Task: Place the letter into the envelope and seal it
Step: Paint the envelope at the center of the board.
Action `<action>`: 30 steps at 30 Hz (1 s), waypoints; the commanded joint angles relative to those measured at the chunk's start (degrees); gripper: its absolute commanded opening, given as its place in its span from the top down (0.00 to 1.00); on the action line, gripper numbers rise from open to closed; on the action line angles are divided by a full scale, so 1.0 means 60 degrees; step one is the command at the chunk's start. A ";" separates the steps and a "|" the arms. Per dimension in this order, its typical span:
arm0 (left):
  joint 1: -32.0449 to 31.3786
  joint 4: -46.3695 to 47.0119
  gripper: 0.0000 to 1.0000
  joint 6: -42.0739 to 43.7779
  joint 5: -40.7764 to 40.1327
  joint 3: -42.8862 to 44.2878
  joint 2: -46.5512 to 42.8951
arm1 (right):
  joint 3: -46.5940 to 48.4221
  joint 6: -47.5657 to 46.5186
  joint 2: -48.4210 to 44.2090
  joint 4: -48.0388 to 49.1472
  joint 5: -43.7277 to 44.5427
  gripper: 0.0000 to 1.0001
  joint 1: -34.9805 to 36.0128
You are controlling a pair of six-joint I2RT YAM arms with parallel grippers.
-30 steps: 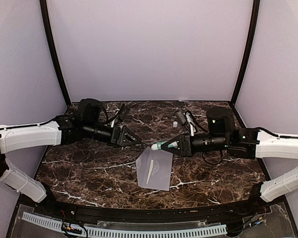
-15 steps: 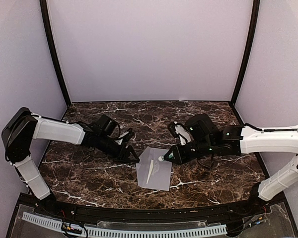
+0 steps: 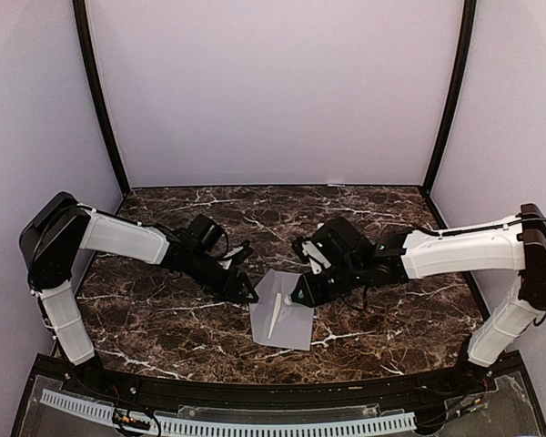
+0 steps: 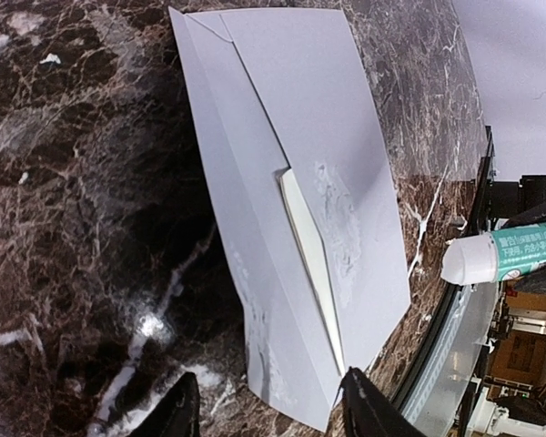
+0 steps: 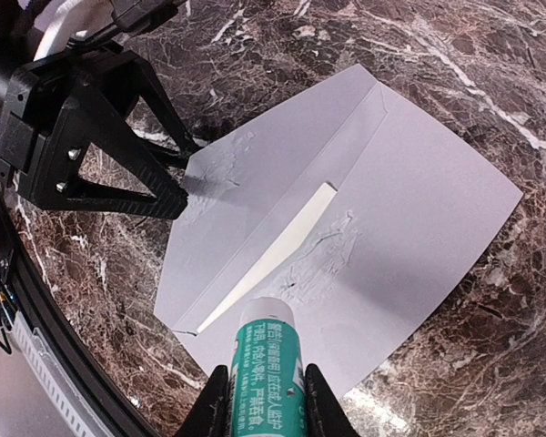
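The light-grey envelope (image 3: pixel 283 310) lies flat on the marble table, with shiny glue smears on its flap and body. A cream sliver of the letter (image 3: pixel 275 318) shows in the slit under the flap (image 5: pixel 282 241). My left gripper (image 3: pixel 247 293) is open at the envelope's left edge; its fingers (image 4: pixel 369 410) straddle the near corner (image 4: pixel 296 401), one tip resting on the flap. My right gripper (image 3: pixel 305 291) is shut on a green-and-white glue stick (image 5: pixel 266 373), whose white tip hangs just above the envelope (image 5: pixel 409 209), next to the slit.
Dark marble tabletop (image 3: pixel 146 319) with purple walls and black corner posts (image 3: pixel 98 100) around it. A white perforated strip (image 3: pixel 255 424) runs along the near edge. Both forearms reach inward, low over the table's middle.
Both arms have swung down and inward to the envelope. The left gripper came to its left edge with jaws narrowing somewhat; the glue stick dropped from the far corner to above the slit.
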 commanded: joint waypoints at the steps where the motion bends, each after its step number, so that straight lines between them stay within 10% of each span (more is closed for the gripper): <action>1: -0.0040 -0.0026 0.55 0.0332 -0.0015 0.0448 0.0119 | 0.0474 -0.0057 0.0411 0.0278 0.0101 1.00 -0.0144; 30: -0.0281 -0.0242 1.00 0.0904 -0.0578 0.0920 0.0835 | 0.1173 -0.0463 0.2038 0.0616 0.0467 1.00 -0.0538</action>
